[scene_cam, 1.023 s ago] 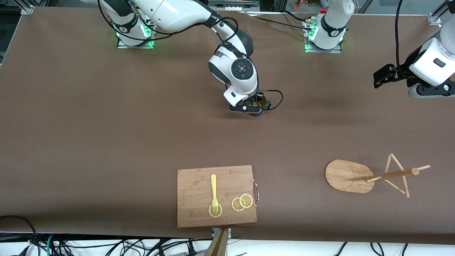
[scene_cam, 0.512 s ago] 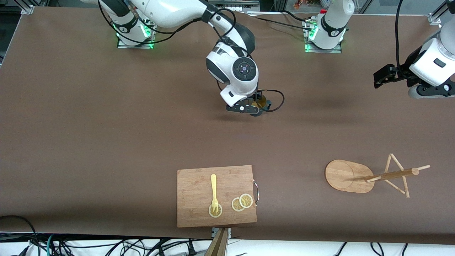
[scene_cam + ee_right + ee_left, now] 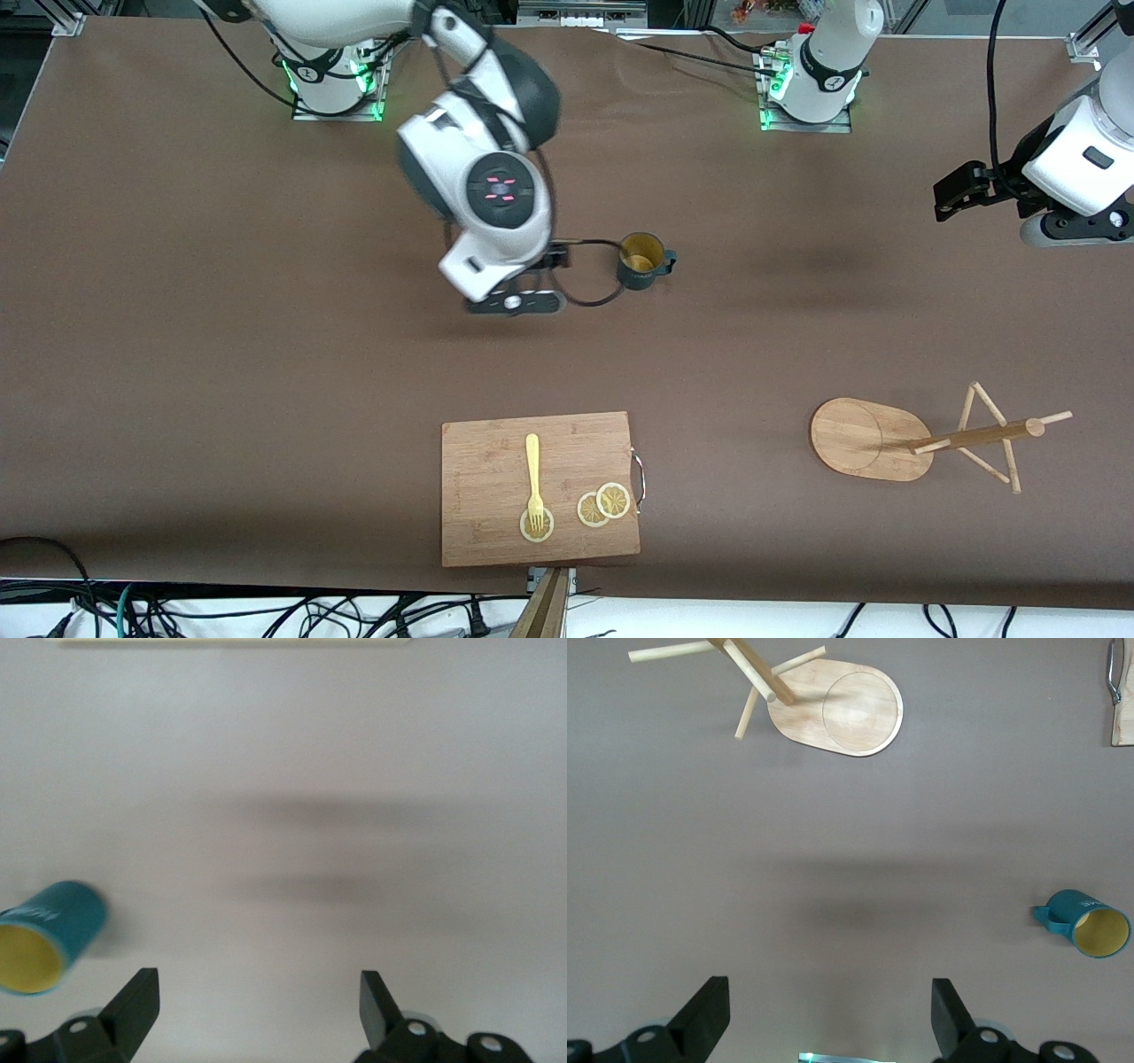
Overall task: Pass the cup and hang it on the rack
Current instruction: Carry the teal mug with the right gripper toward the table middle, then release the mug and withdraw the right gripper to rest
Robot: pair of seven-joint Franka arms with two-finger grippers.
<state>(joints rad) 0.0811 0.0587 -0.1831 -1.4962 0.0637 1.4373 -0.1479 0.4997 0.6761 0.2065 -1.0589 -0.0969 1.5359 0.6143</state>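
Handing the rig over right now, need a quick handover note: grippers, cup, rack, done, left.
Right gripper: open and empty, over bare table beside the cup, toward the right arm's end.
Left gripper: open, empty, waiting up near the left arm's end of the table.
Cup: upright on the table mid-way between the arms, free of both grippers.
Rack: stands nearer the front camera than the cup, toward the left arm's end, pegs bare.
Done: cup set down at the handover spot.
Left: left arm takes the cup and hangs it on a rack peg.
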